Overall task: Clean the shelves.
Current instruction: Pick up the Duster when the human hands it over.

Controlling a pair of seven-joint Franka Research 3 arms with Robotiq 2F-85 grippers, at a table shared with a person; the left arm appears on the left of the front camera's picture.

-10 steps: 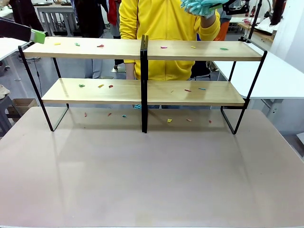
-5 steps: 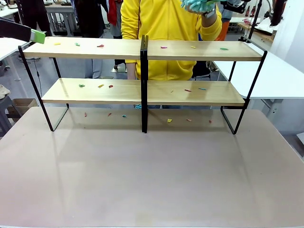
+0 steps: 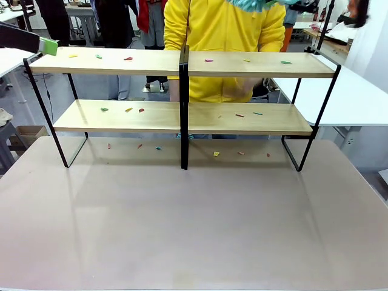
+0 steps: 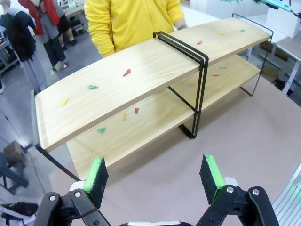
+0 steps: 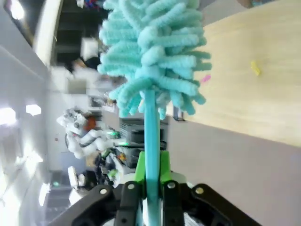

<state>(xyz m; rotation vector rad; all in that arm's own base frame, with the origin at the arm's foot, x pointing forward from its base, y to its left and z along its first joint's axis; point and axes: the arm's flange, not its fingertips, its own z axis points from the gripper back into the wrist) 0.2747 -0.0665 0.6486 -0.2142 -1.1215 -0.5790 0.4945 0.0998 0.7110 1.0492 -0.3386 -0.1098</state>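
Grey-brown tabletop (image 3: 194, 230) bears shelves (image 3: 121, 60) (four boards); right hand (image 5: 152, 167) clenches one turquoise duster (image 5: 155, 47), left hand (image 4: 154, 175) released.

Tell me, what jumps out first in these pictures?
A fluffy teal duster, clamped in the right gripper, rises large in its wrist view. In the front view, the shelves span the table, their wooden boards dotted with small coloured scraps, with a person in a bright yellow top standing right behind.
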